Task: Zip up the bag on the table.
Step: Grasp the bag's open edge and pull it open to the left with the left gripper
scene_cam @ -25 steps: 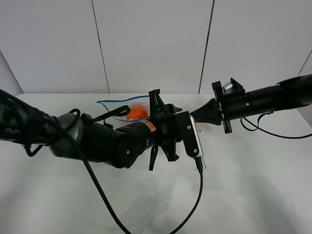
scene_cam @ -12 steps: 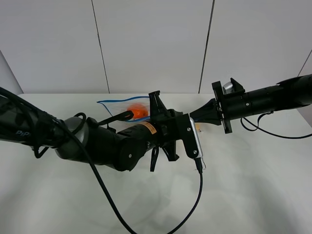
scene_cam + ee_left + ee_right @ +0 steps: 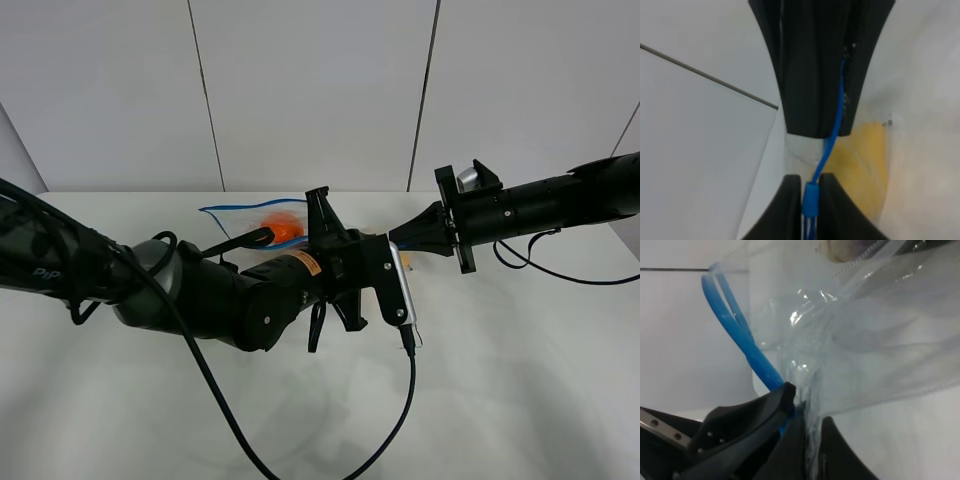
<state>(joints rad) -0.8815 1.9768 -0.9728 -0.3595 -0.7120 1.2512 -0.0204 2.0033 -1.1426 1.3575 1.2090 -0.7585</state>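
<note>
The clear bag [image 3: 262,228] lies on the white table [image 3: 500,380] behind my left arm, with orange produce inside and its blue zipper strip [image 3: 240,208] still parted at the left. My left gripper [image 3: 386,241] is mostly hidden by its camera. In the left wrist view it [image 3: 811,202] is shut on the blue zipper slider [image 3: 811,197], close to the right gripper's black fingers [image 3: 815,65]. My right gripper [image 3: 404,240] is shut on the bag's zipper-edge corner, and this shows in the right wrist view [image 3: 795,410]. The bag's plastic [image 3: 865,340] rises from it.
A cable [image 3: 405,400] from the left wrist camera [image 3: 400,285] loops over the table in front. The right arm's cable [image 3: 560,275] hangs at the right. White wall panels [image 3: 310,90] stand behind the table.
During the first half second my left arm shifted slightly and the bag's open mouth flattened a little. Since then nothing has visibly moved.
</note>
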